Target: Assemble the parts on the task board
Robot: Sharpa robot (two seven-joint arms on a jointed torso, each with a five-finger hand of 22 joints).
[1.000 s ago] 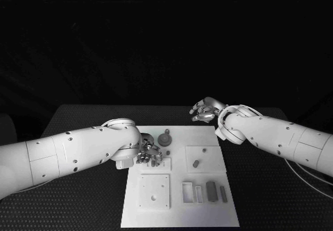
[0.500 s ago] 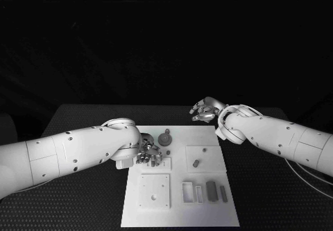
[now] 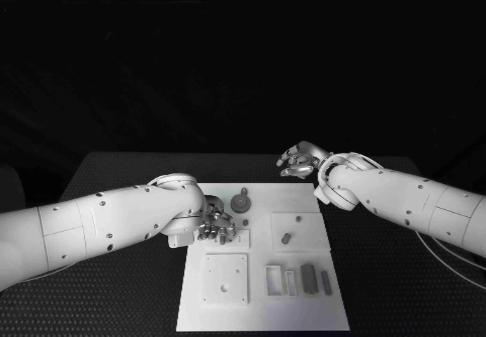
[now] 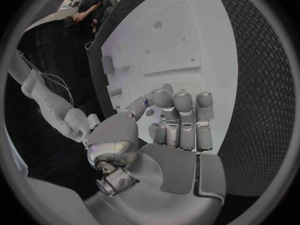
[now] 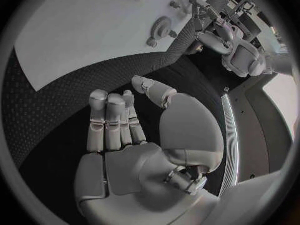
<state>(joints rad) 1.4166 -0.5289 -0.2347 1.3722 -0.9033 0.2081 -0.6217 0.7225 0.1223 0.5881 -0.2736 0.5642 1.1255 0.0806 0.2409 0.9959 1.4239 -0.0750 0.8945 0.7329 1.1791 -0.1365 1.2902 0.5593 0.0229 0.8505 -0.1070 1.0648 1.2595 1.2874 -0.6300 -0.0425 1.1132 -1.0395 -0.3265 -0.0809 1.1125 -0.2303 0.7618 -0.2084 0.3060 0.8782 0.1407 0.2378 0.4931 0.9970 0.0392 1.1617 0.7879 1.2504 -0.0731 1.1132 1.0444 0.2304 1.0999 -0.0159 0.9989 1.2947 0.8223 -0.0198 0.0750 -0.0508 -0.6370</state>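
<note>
Over the last second nothing shifted: left robot hand (image 3: 217, 226), fingers curled, apparently empty, stayed over the task board (image 3: 304, 200); right robot hand (image 3: 300, 161) hovered beyond, curled, empty. Parts (image 3: 307, 274) remained unassembled.

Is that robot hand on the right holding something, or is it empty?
Empty. The right hand hangs over the black table beyond the task board, its fingers together and gently curled, nothing between them and the thumb.

Black table (image 3: 121, 175), seemingly dark, unlit surroundings
</note>
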